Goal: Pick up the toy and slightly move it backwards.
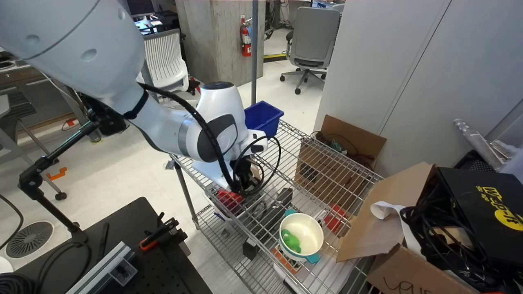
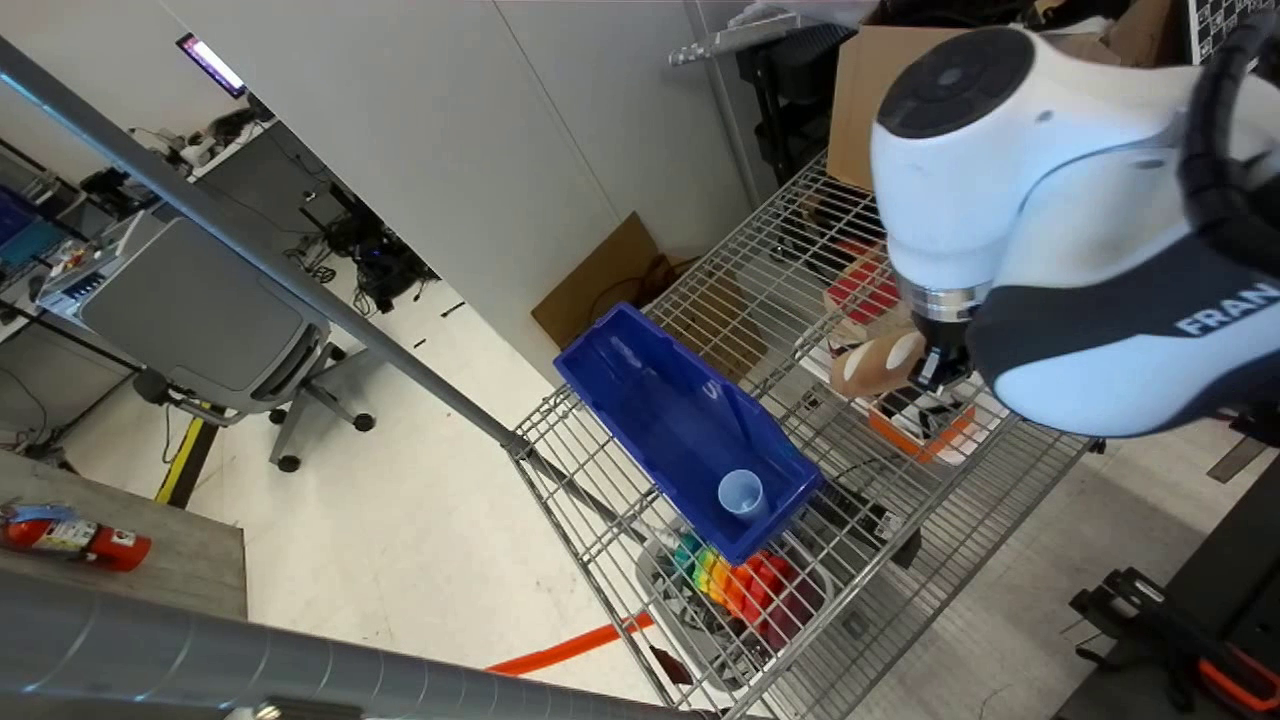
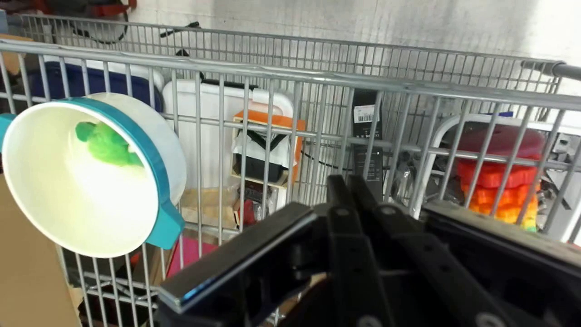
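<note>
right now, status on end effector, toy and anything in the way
End effector shut, empty. Multicoloured piece, likely the toy, in white bin below wire shelf. Shelf likely blocks reach. Tan object looks close beside end effector.

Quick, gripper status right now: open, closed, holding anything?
Gripper: closed, jaws together, with nothing visible between them in the wrist view.

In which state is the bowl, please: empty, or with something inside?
Not empty: the wrist view shows a green object lying inside the bowl.
</note>
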Robot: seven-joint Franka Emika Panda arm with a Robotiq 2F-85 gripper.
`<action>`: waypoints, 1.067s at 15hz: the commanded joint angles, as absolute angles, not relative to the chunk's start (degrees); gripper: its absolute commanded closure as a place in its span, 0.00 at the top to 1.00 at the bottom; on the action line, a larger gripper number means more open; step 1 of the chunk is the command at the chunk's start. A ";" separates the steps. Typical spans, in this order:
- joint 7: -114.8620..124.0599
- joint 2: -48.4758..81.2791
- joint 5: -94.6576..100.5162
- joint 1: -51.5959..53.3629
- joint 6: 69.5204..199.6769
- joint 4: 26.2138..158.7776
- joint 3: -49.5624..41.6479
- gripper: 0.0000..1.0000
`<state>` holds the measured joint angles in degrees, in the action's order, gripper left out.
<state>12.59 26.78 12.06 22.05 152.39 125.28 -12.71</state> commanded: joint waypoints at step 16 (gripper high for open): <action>14.69 49.95 14.26 17.05 119.46 89.66 -5.15 0.67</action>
